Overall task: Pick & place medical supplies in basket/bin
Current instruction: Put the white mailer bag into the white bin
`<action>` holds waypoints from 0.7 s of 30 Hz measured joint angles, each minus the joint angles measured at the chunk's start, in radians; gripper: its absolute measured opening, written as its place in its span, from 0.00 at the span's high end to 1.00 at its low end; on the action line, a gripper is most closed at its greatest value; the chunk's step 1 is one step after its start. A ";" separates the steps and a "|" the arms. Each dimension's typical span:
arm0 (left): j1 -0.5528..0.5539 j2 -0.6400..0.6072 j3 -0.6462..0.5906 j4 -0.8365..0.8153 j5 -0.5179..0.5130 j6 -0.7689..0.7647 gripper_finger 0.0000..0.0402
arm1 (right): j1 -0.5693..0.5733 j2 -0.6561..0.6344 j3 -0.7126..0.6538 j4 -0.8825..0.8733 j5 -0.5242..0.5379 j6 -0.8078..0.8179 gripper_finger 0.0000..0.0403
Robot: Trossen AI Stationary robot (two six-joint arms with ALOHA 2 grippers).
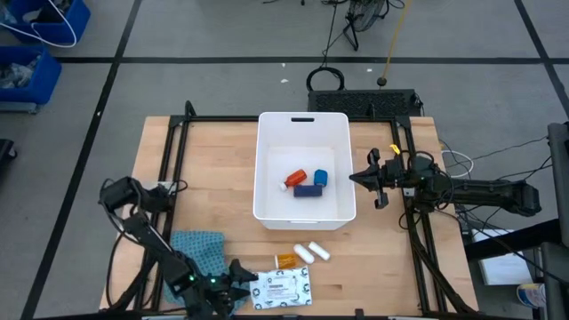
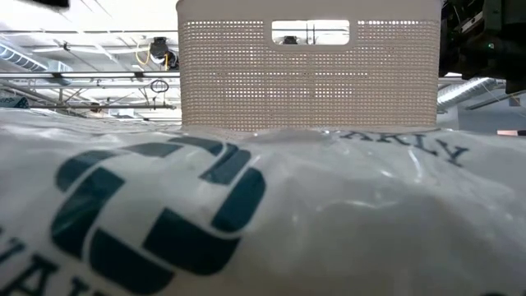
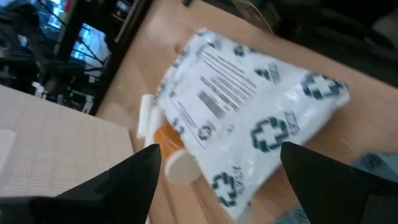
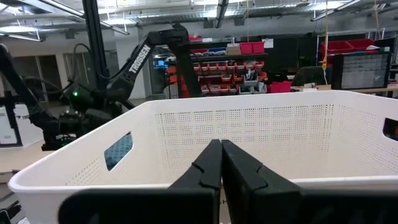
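Note:
The white tub point(image 1: 302, 210) stands mid-table and holds the white-capped red bottle point(image 1: 295, 179), blue tape roll point(image 1: 321, 177) and dark blue strip point(image 1: 308, 189). Near the table's near edge lie the white printed packet point(image 1: 284, 286), orange pill bottle point(image 1: 286, 260) and two white cylinders point(image 1: 311, 253). My left gripper point(image 1: 242, 280) is open at the packet's left end; in the left wrist view the packet point(image 3: 242, 112) lies ahead between the spread fingers, untouched, with the orange bottle point(image 3: 171, 155) beside it. My right gripper point(image 1: 357, 178) is shut just outside the tub's right wall point(image 4: 261, 130).
A blue patterned cloth point(image 1: 197, 249) lies flat left of the packet, under my left arm. Dark frame rails run along the table's left and right sides. In the low view the packet point(image 2: 246, 214) fills the foreground, with the tub point(image 2: 308, 74) behind it.

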 joint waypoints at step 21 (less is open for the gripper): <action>0.134 0.011 0.000 -0.098 0.254 -0.158 0.16 | 0.000 0.000 0.000 0.002 0.002 0.009 1.00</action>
